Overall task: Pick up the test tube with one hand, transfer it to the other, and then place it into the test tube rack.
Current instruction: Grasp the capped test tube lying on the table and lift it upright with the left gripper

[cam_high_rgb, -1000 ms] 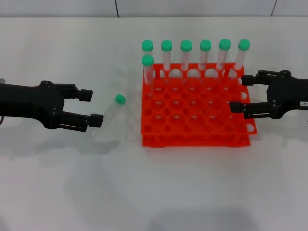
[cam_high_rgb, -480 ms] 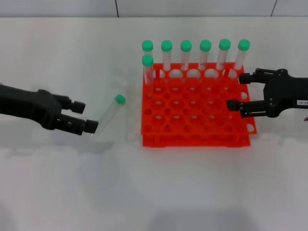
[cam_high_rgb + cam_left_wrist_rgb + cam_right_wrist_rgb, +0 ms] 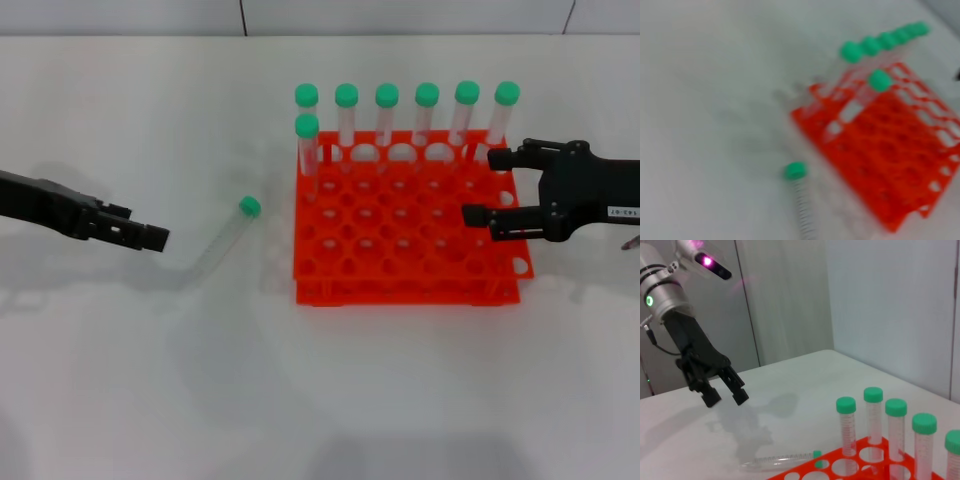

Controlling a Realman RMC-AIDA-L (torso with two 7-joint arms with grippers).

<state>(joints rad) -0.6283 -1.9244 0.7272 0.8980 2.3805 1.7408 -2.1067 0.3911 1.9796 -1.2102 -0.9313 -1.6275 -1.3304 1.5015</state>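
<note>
On the white surface (image 3: 320, 400), the test tube rack (image 3: 405, 225) sits centre-right. The left claw (image 3: 150, 237), fingers apart, has moved away empty; the right claw (image 3: 480, 185) waits apart. The test tube (image 3: 222, 246) lies ungrasped left of centre.

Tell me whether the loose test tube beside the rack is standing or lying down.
Lying down. The test tube rests flat on the table, left of the test tube rack, green cap toward the rack. The left claw is clear of it.
</note>
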